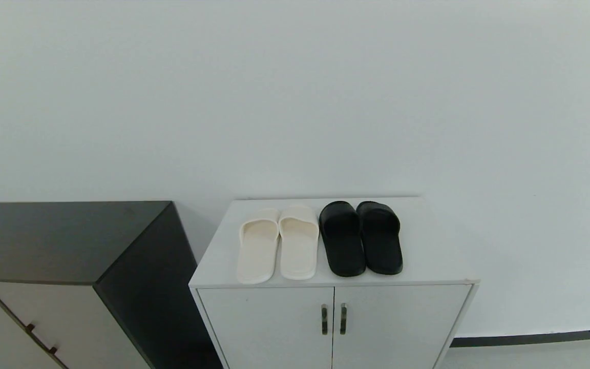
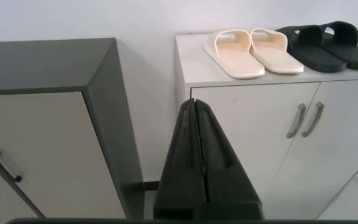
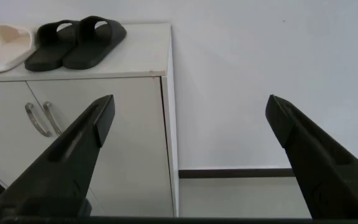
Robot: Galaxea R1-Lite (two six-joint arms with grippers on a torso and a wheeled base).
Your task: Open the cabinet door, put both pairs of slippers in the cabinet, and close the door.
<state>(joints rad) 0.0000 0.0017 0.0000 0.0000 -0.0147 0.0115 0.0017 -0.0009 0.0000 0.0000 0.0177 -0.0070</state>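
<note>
White cabinet shut, both pairs of slippers on its top

White and low, the cabinet point(image 1: 428, 251) stands against a pale wall point(image 1: 295, 102). Its two doors point(image 1: 269, 328) are closed and meet at the middle, where two slim upright handles point(image 1: 324, 319) sit just beside each other, one on each door.

On the cabinet's top lie both pairs of slippers, all four side by side in a row with their toes toward the wall. The cream slippers point(image 1: 297, 246) are on the robot's left, their heels close to the front edge. The black slippers point(image 1: 343, 241) lie just beside them on the right, the inner black one touching or nearly touching the inner cream one.

A dark cabinet point(image 1: 69, 241) with pale doors stands to the left of the white one, a narrow gap between them. A strip of floor point(image 1: 530, 356) shows at the lower right.

The left claw point(image 2: 195, 106) has its two fingers pressed together with nothing between them, and it is in front of the white cabinet's left side, apart from it. The right claw point(image 3: 190, 106) has its fingers spread wide and holds nothing, and it is off the cabinet's right front corner.
</note>
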